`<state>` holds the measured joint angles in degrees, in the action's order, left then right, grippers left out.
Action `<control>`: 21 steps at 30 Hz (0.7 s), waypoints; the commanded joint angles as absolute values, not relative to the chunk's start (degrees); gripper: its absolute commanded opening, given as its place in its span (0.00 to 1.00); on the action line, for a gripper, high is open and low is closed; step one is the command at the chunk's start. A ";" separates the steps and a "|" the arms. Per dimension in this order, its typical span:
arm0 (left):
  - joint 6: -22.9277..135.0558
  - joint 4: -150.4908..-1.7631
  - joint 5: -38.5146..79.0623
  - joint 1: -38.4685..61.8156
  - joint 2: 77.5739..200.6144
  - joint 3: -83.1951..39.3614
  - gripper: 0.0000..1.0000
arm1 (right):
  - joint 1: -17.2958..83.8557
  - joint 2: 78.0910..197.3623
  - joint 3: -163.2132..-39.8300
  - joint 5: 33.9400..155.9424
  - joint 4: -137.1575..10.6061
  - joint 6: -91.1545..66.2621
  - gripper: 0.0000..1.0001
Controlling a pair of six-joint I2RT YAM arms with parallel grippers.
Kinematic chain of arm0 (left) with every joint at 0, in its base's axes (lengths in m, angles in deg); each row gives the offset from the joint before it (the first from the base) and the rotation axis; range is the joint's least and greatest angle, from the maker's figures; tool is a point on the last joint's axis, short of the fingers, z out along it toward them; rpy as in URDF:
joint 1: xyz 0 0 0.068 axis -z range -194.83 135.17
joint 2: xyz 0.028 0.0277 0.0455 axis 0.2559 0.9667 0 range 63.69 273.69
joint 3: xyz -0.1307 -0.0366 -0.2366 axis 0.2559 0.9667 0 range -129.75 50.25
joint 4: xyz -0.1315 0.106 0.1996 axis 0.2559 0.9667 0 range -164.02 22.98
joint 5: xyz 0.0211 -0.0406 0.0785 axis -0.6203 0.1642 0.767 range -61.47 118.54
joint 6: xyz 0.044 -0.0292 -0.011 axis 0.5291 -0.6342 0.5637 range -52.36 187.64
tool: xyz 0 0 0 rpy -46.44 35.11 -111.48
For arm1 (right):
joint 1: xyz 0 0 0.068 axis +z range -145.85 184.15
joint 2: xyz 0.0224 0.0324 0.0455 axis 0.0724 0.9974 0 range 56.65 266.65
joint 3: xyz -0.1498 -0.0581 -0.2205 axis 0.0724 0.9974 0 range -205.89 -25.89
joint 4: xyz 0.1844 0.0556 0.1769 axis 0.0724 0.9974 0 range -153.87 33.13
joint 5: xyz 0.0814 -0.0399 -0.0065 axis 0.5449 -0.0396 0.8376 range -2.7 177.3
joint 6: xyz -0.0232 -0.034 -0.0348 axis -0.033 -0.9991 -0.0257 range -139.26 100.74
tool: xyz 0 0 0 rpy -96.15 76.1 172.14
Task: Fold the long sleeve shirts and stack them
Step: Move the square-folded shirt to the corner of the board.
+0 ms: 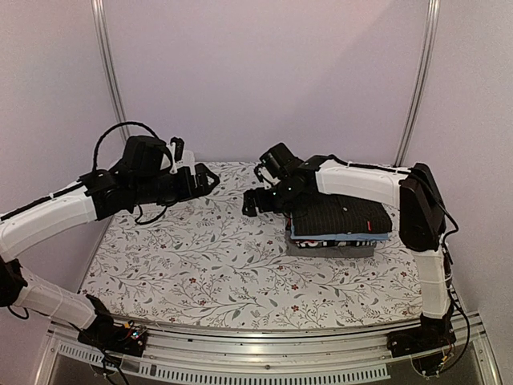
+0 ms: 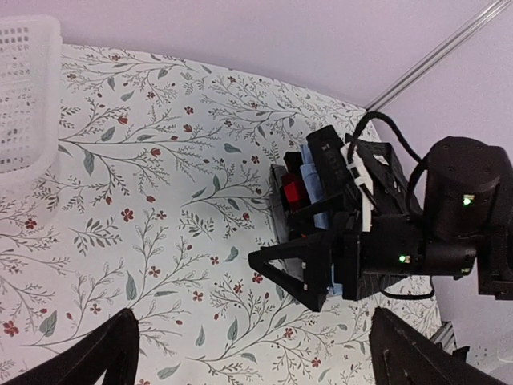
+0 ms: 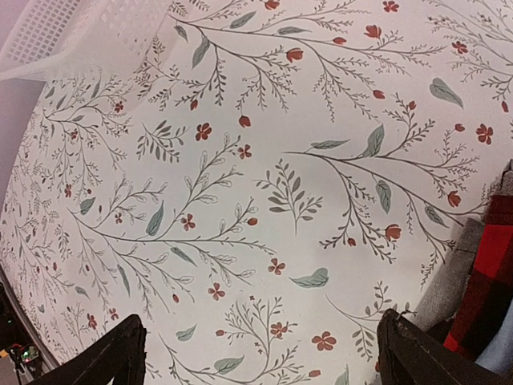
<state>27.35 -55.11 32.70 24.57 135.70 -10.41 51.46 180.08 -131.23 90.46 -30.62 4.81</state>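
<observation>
**Clearance around the folded pile**

Nearest us the floral tablecloth (image 1: 200, 265) lies bare. Further in, on the right, sits the pile: the black pinstriped shirt (image 1: 341, 212) on top, the light blue shirt (image 1: 337, 237) showing as a thin edge under it, and a grey garment (image 1: 329, 249) at the bottom. Just beside the pile's left edge hangs the right gripper (image 1: 255, 200), jaws spread and empty. Farther back on the left, the left gripper (image 1: 208, 178) is likewise spread and empty. We judge both shirts stacked, so we would raise the right arm straight up before swinging it away, keeping its fingers off the top fold.
</observation>
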 commanded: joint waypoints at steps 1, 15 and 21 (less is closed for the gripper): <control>28.38 -54.17 34.15 23.84 133.48 -8.46 1.00 | 51.35 185.66 -134.04 90.24 -31.68 8.19 0.99; 27.86 -54.81 33.33 23.51 133.12 -6.70 1.00 | 50.58 191.11 -132.39 81.83 -31.52 12.13 0.99; 27.85 -54.77 33.28 23.41 133.19 -6.68 1.00 | 48.39 189.68 -126.54 81.50 -33.30 12.99 0.99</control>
